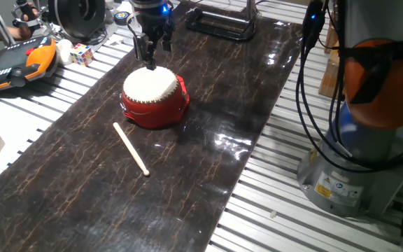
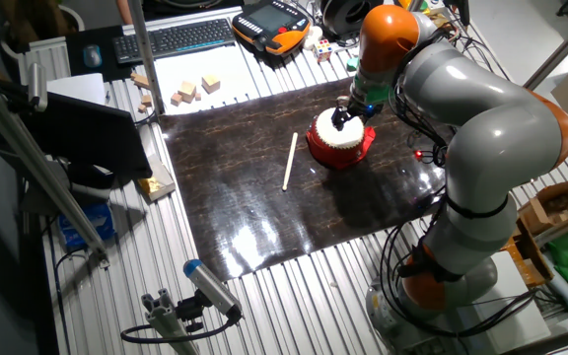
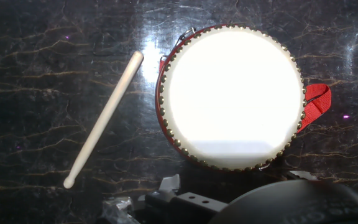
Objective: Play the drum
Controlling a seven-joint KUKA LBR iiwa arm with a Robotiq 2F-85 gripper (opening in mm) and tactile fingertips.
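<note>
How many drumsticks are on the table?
1. A single wooden stick lies flat on the dark mat, beside the red drum, not touching it. None other shows.

A robotics lab or research workspace. A large grey and orange robot arm (image 2: 481, 128) stands on a workbench made of ribbed aluminium rails (image 2: 294, 296), with a dark marble-patterned mat (image 1: 152, 140) laid across it. Black cables (image 1: 313, 105) hang around the arm's base. An orange and black handheld control pendant (image 2: 269, 25) and a computer keyboard (image 2: 171, 37) lie at the far edge. Small wooden blocks (image 2: 195, 91) and a Rubik's cube (image 1: 82, 54) sit off to the side, like test objects. A camera on a metal bracket (image 2: 190, 296) is mounted at the bench edge
</note>
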